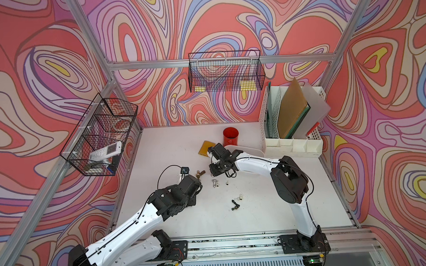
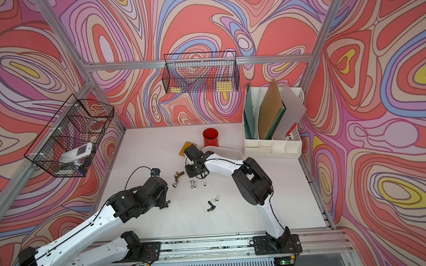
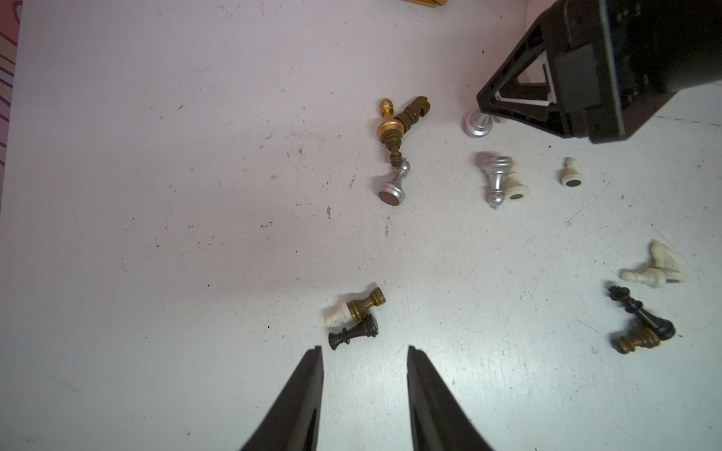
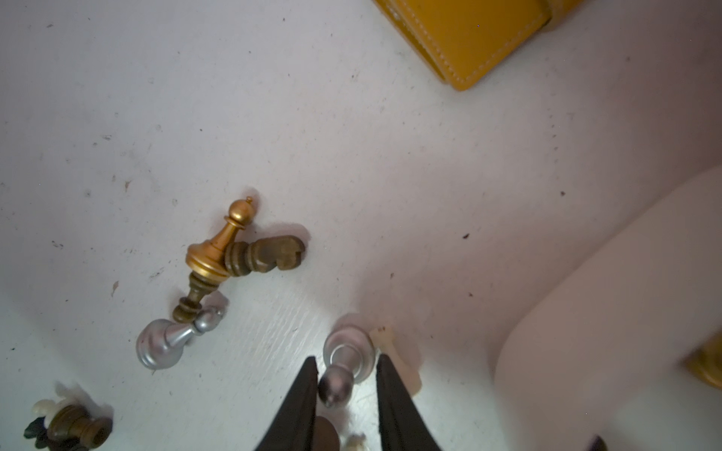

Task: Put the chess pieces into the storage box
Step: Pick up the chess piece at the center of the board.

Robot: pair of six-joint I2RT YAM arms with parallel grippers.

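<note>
Chess pieces lie scattered mid-table. A gold and brown cluster [image 1: 201, 174] is farthest back, with silver ones [image 1: 214, 182] beside it and black ones [image 1: 235, 204] nearer the front. My right gripper [image 4: 347, 357] is open and straddles an upright silver pawn [image 4: 344, 351]. The pawn's head touches one finger, and a gap shows at the other. My left gripper [image 3: 365, 347] is open and holds nothing. A small white, brown and black cluster [image 3: 353, 316] lies just past its tips. The white storage box [image 1: 247, 149] stands behind the right arm, which partly hides it. Its wall [image 4: 609, 312] shows beside the right gripper.
A red cup [image 1: 230, 136] sits just behind the box, and a yellow pouch [image 1: 206, 147] lies to the box's left. A tall white file organiser [image 1: 290, 125] stands at the back right. Wire baskets hang on the back wall [image 1: 225, 71] and the left wall [image 1: 101, 136].
</note>
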